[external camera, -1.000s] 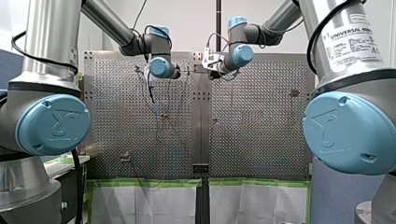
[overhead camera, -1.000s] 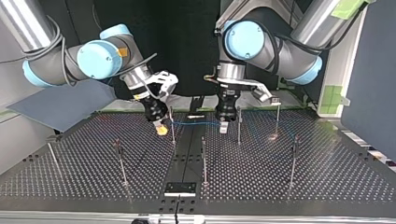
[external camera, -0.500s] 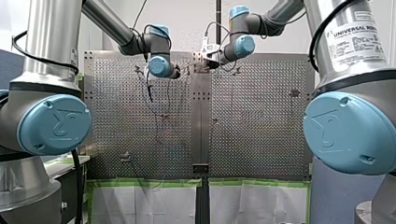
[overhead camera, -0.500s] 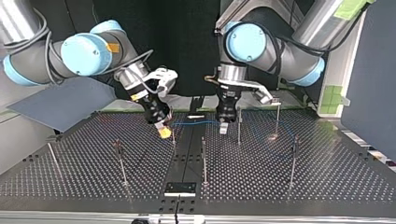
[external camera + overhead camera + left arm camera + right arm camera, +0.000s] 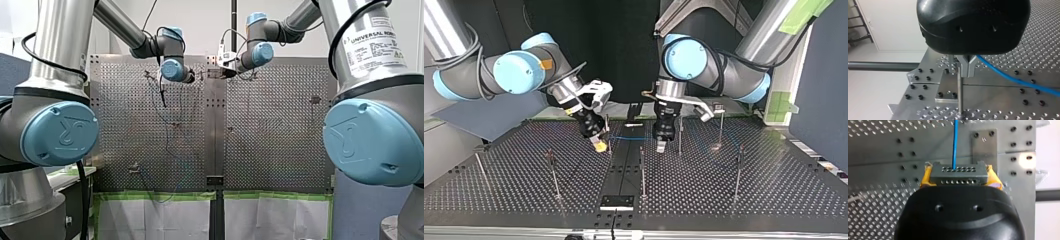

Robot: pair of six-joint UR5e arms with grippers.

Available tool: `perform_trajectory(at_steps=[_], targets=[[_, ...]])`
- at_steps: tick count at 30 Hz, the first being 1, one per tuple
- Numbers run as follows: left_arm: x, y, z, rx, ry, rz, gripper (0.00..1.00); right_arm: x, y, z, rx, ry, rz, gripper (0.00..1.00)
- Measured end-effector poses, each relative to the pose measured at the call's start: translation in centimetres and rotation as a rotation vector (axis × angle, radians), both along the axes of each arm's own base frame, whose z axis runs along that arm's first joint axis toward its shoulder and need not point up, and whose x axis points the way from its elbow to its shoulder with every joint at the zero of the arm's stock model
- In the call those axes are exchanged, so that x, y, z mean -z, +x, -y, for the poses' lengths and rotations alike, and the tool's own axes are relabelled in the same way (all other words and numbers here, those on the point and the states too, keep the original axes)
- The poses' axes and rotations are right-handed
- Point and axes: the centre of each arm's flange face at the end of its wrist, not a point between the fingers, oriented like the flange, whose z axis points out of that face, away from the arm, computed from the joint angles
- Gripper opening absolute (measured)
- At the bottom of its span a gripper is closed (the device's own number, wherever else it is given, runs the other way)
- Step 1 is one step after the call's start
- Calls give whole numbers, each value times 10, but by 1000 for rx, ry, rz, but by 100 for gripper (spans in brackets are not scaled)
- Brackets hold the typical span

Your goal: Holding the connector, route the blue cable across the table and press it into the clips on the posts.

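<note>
Our right gripper (image 5: 959, 179) clamps grey perforated metal connector (image 5: 958, 171), left gripper (image 5: 966, 74) pinches thin blue cable (image 5: 1008, 76); overtight pull could yank it free.

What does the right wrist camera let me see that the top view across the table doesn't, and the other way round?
Only the right wrist view: the grey connector with its rows of small holes, clamped between the yellow pads of my right gripper, and the blue cable entering it. Only the top view: both arms, my left gripper, and the thin posts standing across the table. Both: the blue cable, the perforated table.
</note>
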Motion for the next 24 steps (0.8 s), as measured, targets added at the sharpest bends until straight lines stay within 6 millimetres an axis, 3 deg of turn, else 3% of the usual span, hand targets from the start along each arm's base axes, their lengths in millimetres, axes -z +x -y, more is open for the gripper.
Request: perform_trajectory(at_steps=[4, 10, 24], targets=[[4, 9, 1, 3, -2, -5, 0, -1, -6, 15, 19, 1, 7, 0], [-7, 19, -2, -4, -40, 9, 0, 4, -10, 33, 38, 7, 7, 0], [-3, 49, -18, -24, -71, 3, 0, -12, -4, 48, 7, -28, 31, 0]])
